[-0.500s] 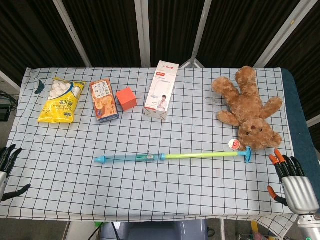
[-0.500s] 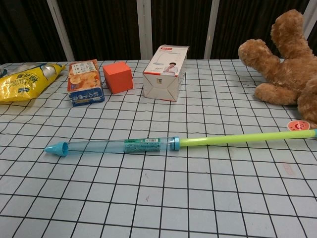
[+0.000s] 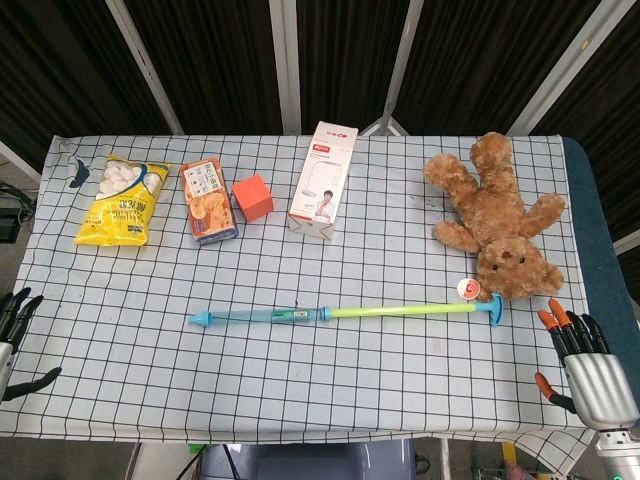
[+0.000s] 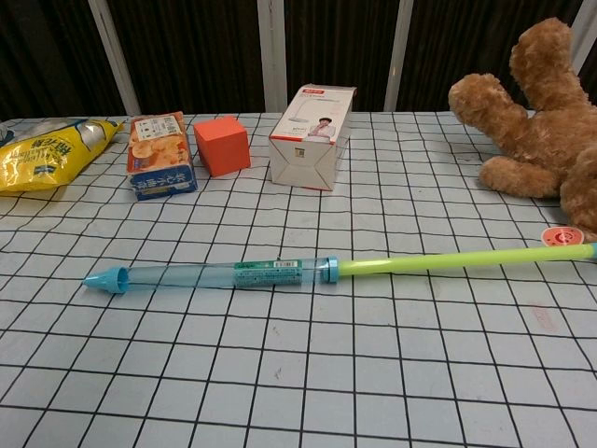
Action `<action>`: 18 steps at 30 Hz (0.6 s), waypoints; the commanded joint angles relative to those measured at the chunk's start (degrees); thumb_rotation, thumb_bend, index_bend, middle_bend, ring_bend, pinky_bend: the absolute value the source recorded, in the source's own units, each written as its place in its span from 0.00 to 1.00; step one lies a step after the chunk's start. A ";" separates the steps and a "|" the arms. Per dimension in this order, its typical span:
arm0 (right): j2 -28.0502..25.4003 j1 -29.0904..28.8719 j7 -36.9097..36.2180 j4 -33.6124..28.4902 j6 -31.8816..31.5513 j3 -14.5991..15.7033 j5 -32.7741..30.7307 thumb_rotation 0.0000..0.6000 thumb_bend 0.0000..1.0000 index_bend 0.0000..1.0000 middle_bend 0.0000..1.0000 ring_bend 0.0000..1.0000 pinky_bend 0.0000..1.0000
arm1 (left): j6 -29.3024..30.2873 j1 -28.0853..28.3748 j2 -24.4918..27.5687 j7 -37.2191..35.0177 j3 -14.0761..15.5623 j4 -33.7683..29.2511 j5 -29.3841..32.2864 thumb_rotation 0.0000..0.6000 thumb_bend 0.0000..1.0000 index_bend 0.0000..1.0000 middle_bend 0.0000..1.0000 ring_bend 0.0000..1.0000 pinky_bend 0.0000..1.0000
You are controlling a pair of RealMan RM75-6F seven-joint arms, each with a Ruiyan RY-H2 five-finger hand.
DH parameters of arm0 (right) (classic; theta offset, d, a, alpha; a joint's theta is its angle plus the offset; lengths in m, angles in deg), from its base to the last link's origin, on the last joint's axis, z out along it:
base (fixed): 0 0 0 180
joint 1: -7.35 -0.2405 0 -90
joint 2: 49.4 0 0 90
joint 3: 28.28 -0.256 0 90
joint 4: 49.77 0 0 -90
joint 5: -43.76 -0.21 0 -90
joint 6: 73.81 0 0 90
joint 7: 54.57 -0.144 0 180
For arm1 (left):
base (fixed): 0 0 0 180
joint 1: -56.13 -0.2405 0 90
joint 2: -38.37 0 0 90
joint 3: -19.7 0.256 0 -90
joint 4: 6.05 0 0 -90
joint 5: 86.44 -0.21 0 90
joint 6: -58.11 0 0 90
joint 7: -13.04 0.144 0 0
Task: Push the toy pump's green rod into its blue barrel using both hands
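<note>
While the chest view shows neither of my hands, the head view has my left hand (image 3: pixel 17 335) at the table's left edge and my right hand (image 3: pixel 585 365) at the right edge near the rod's T-handle (image 3: pixel 494 308), both holding nothing with fingers spread, clear of the pump. Blue barrel (image 3: pixel 262 317) lies left-to-right across the table's front middle, green rod (image 3: pixel 400 311) pulled far out to the right, its end by the teddy bear (image 3: pixel 497 215). Surface is a black-grid white tablecloth (image 3: pixel 330 380); dark slatted wall (image 3: pixel 220 60) behind, with snack bag (image 3: pixel 122 198), orange carton (image 3: pixel 207 200), red cube (image 3: pixel 253 196) and white box (image 3: pixel 323 180) along the back.
</note>
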 commanded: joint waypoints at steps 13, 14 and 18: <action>0.00 0.03 0.69 -0.40 0.46 0.07 -0.46 1.00 0.35 0.00 0.00 0.00 0.00 | -0.52 0.20 0.08 0.15 0.19 -0.08 -0.08 1.00 0.09 0.00 0.00 0.00 0.00; -0.05 0.03 0.50 -0.48 0.38 0.04 -0.44 1.00 0.35 0.00 0.00 0.00 0.00 | -0.55 0.14 0.12 0.14 0.25 -0.16 -0.03 1.00 0.09 0.00 0.00 0.00 0.00; 0.11 -0.17 0.45 -0.32 -0.06 -0.21 0.13 1.00 0.35 0.00 0.00 0.00 0.00 | 0.01 -0.11 0.27 -0.28 0.16 -0.21 0.02 1.00 0.09 0.00 0.00 0.00 0.00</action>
